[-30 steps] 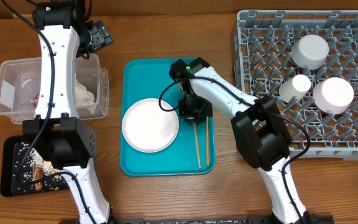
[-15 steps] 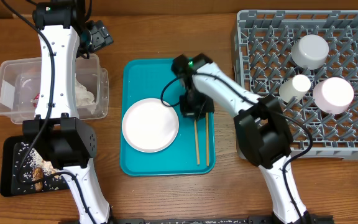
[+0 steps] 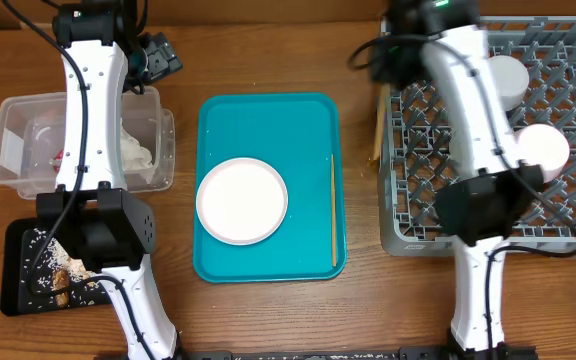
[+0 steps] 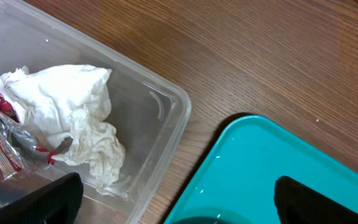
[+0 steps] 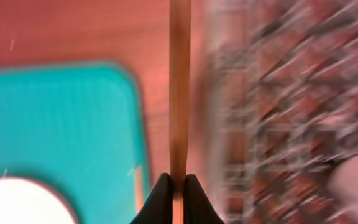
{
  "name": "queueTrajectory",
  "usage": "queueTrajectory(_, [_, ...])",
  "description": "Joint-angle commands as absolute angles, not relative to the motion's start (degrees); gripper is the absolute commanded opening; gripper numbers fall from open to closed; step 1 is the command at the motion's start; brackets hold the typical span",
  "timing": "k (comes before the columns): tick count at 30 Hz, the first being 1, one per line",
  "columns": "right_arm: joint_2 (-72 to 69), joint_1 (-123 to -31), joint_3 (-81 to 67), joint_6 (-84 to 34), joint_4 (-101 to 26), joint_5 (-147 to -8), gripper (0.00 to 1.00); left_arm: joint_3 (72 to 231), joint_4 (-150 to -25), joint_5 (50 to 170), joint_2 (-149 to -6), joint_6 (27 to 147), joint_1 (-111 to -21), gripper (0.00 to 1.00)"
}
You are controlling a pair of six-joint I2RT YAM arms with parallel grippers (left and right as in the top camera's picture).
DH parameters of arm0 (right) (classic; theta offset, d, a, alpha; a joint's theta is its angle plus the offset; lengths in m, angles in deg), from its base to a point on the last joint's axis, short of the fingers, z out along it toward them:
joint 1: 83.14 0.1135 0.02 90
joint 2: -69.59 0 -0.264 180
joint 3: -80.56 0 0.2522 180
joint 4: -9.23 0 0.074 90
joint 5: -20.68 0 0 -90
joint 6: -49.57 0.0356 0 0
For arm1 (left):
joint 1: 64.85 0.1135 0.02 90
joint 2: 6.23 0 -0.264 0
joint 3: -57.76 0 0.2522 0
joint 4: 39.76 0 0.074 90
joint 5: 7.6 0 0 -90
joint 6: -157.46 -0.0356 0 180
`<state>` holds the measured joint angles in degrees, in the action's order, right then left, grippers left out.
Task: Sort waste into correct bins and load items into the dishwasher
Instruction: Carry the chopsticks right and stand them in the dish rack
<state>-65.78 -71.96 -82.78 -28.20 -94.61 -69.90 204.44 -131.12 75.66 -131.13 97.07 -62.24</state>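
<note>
One wooden chopstick [image 5: 179,93] at the grey dish rack's [image 3: 408,150] left edge, second chopstick [image 3: 332,210] flat right of the white plate [image 3: 242,200].

Blur smears the right wrist view, leaving the dish rack [image 5: 278,112] a grey-brown haze and the plate [image 5: 23,202] cut off at the bottom edge. Overhead, the left arm [image 3: 88,110] hides the middle of the clear tub [image 3: 13,140].

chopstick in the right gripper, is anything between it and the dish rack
Nothing visible does. The chopstick, pinched in the right gripper, hangs over the table just beside the dish rack's left edge, and the pegs nearest it look empty.
</note>
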Motion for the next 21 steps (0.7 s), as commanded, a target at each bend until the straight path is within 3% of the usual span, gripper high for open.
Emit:
queueTrajectory(1, [-65.1, -77.2, -83.7, -31.6, -92.0, -68.8, 0.04, 205.7, -131.1, 74.7, -131.0, 97.4, -62.7, 1.00])
queueTrajectory(10, [-65.2, -84.0, -83.2, -35.5, -86.5, -77.7, 0.04, 205.7, -131.1, 74.7, -131.0, 97.5, -62.7, 1.00])
queueTrajectory(21, [-66.8, -83.1, -83.2, -36.5, -87.6, -79.5, 0.04, 205.6, -131.1, 74.7, -131.0, 97.4, -62.7, 1.00])
